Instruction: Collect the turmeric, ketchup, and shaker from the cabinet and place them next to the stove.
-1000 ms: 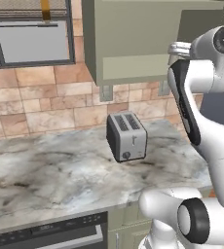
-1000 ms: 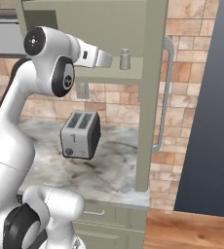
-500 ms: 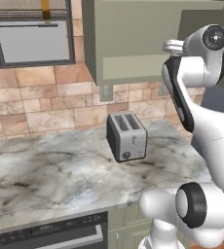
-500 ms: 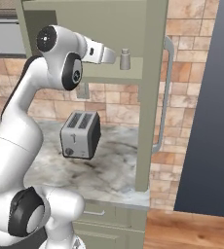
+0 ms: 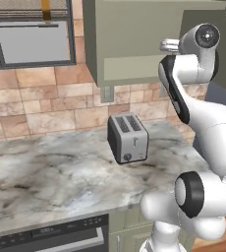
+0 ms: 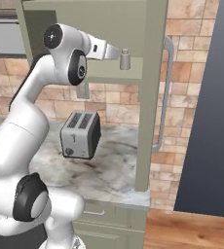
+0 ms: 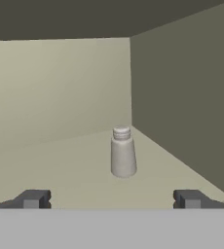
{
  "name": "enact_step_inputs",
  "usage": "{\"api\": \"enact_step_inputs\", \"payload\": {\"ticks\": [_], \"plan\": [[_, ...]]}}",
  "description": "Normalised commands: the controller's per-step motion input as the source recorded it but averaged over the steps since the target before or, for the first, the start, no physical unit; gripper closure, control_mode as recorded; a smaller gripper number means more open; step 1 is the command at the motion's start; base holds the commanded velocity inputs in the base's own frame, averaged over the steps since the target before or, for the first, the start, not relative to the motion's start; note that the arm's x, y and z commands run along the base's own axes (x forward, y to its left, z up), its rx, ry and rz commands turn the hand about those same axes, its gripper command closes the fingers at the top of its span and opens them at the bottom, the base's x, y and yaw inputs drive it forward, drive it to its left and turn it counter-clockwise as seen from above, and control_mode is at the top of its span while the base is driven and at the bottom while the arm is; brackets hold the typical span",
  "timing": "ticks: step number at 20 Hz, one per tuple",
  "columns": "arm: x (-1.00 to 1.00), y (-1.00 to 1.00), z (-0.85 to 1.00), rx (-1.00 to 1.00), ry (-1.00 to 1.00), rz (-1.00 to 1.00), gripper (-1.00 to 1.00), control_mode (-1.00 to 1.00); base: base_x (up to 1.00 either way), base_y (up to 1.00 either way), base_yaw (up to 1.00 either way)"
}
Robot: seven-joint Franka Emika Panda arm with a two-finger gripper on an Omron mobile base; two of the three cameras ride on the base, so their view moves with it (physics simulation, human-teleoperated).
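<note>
We now reach into pale sage-green wall cabinet (image 6: 153, 58); two-finger gripper (image 7: 111, 198) spread wide, holding nothing. Small pale grey-silver shaker with rounded top (image 7: 122, 152) stands upright on plain flat shelf, ahead of fingertips and between their lines, not yet touched, near right wall. Against second-ago picture: white arm has swung up and forward, hand closer to shaker (image 6: 125, 59). We judge approach nearly done; closing on shaker comes next. Silver toaster (image 5: 127, 138) unmoved on marble counter (image 5: 51, 177).
</note>
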Motion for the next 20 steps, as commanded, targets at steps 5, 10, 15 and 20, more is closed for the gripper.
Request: {"api": "enact_step_inputs", "payload": {"ticks": [5, 10, 15, 20], "plan": [[0.26, -0.07, 0.0, -0.01, 0.01, 0.0, -1.0, -1.0, 0.0, 0.0, 0.0], [0.24, -0.19, -0.03, 0.0, 0.02, -0.01, -1.0, -1.0, 0.0, 0.0, 0.0], [0.15, -0.3, -0.07, 0.0, 0.02, -0.02, -1.0, -1.0, 0.0, 0.0, 0.0], [0.16, -0.22, -0.01, 0.0, 0.02, 0.0, -1.0, -1.0, 0.0, 0.0, 0.0]]}}
